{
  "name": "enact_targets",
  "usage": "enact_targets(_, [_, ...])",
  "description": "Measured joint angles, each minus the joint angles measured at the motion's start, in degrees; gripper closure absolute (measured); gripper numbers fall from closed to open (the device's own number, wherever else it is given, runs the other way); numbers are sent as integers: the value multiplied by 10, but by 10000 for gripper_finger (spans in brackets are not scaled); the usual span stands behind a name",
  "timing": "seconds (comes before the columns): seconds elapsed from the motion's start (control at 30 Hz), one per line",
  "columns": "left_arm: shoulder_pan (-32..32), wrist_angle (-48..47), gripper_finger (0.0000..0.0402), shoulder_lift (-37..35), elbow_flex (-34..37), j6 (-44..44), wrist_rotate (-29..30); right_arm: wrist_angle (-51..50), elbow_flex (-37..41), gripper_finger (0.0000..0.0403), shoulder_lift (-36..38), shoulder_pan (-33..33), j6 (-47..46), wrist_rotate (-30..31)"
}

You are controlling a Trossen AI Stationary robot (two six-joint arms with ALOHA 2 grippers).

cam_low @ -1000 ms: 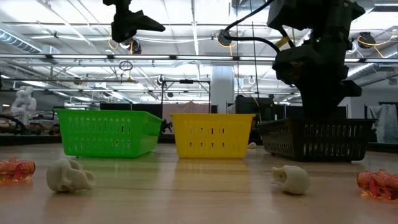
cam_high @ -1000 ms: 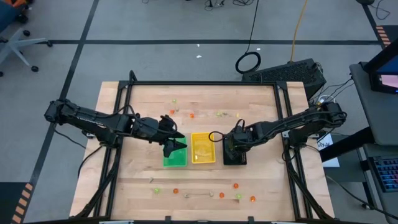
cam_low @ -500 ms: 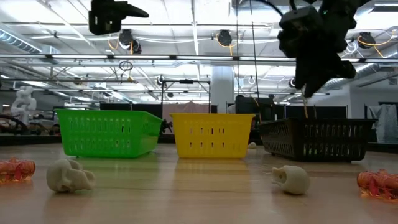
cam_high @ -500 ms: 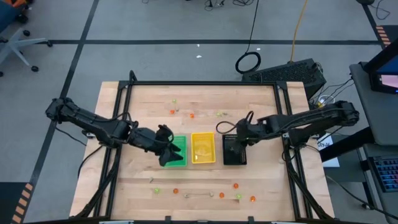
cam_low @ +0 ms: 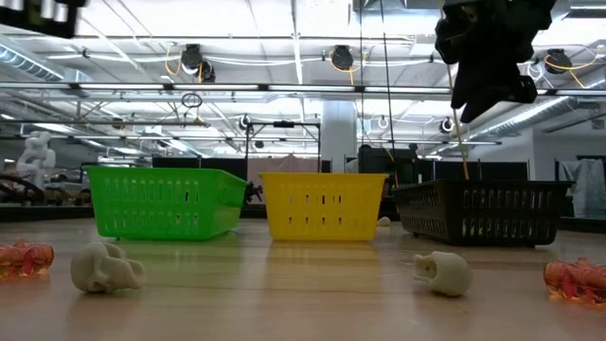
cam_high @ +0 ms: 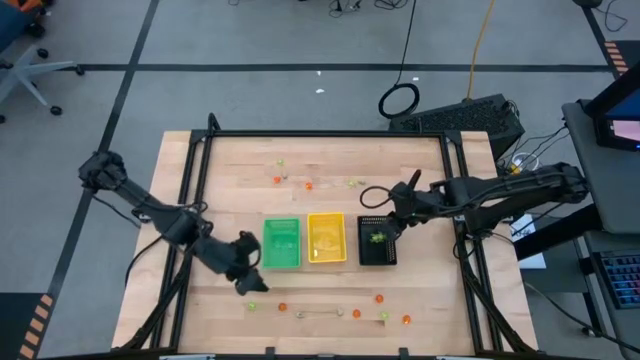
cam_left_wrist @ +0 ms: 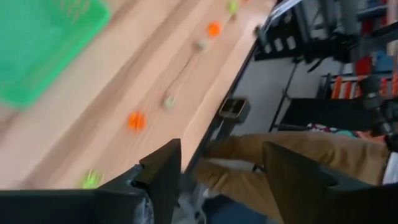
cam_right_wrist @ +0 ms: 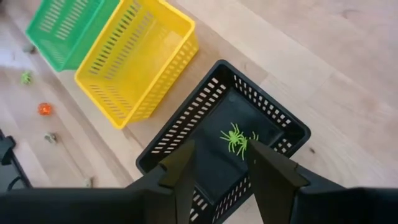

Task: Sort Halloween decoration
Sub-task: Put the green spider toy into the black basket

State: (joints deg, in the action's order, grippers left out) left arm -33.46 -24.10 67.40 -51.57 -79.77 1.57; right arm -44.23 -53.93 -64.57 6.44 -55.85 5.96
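Observation:
Green (cam_high: 281, 244), yellow (cam_high: 326, 238) and black (cam_high: 377, 240) trays stand side by side mid-table. Yellow-green spider trinkets (cam_right_wrist: 237, 139) lie on the black tray's floor. Loose Halloween decoration lies along the near edge: orange pieces (cam_high: 283, 307), a yellow-green one (cam_high: 252, 305), pale skulls (cam_low: 106, 267). More of it lies at the far side (cam_high: 308, 185). My left gripper (cam_high: 251, 282) hovers open near the green tray's near-left corner, above the loose pieces (cam_left_wrist: 135, 121). My right gripper (cam_right_wrist: 219, 149) hangs open, high over the black tray's far end (cam_high: 394, 213).
Black frame rails run along the table's edges (cam_high: 330, 134). Just past the near edge, a person's tan trouser legs (cam_left_wrist: 298, 162) show in the left wrist view. Bare wood lies between the trays and the near row of trinkets.
My left gripper has swung from above the green tray toward the table's near-left, sinking a little and rolling its wrist. My right gripper has risen out of the black tray and drawn back toward the right; the spider trinkets now show on that tray's floor.

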Motion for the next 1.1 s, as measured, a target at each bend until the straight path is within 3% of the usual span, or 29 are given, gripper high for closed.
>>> enact_targets(0.37, [-80,-82,199,62,0,-178,1,0,0,273,5,0,41,-17])
enact_targets(0.5, [-85,-54,199,102,0,-219,2,2,0,273,5,0,56,-16])
enact_targets(0.63, [-89,51,199,148,0,-257,29,2,0,273,5,0,64,-16])
enact_targets(0.87, [-90,166,199,216,-1,-249,38,-17,0,273,5,0,101,-31])
enact_targets(0.97, [-90,157,199,237,-17,-237,15,-26,0,273,5,0,95,-33])
enact_targets(1.1, [-90,79,199,249,-64,-201,-27,-26,0,273,5,0,96,-44])
